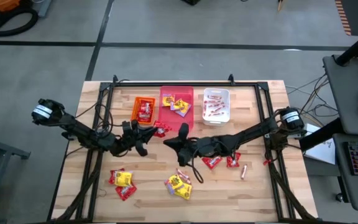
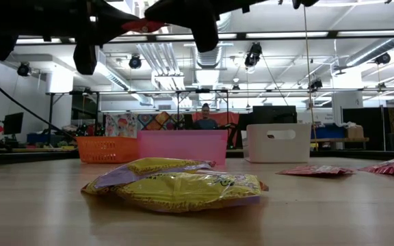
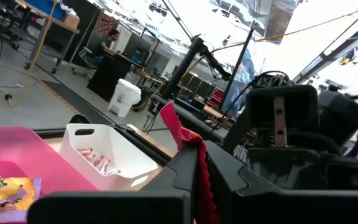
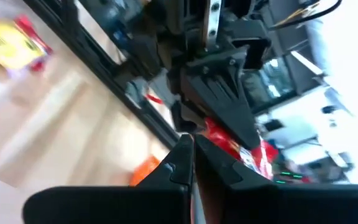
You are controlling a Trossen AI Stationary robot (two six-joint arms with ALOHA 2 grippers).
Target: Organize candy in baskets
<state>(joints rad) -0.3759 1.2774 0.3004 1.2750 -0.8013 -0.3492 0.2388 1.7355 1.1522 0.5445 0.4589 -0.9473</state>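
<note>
Both dark arms reach inward over the wooden table (image 1: pixel 92 180), meeting near mid-table just in front of the bins. Left gripper (image 1: pixel 146 134) is clamped on a red square candy packet (image 3: pixel 188 146), lifted off the table, beside the small orange plastic bin (image 1: pixel 143 110). Right gripper (image 1: pixel 174 140) faces it, fingers together and empty. Larger pink-red bin (image 1: pixel 176 106) and white translucent bin (image 1: pixel 216 106) sit behind; yellow packets (image 1: pixel 179 185) lie nearer the front edge.

Both arms (image 1: pixel 166 140) crowding the gap before the baskets (image 1: pixel 176 106).
</note>
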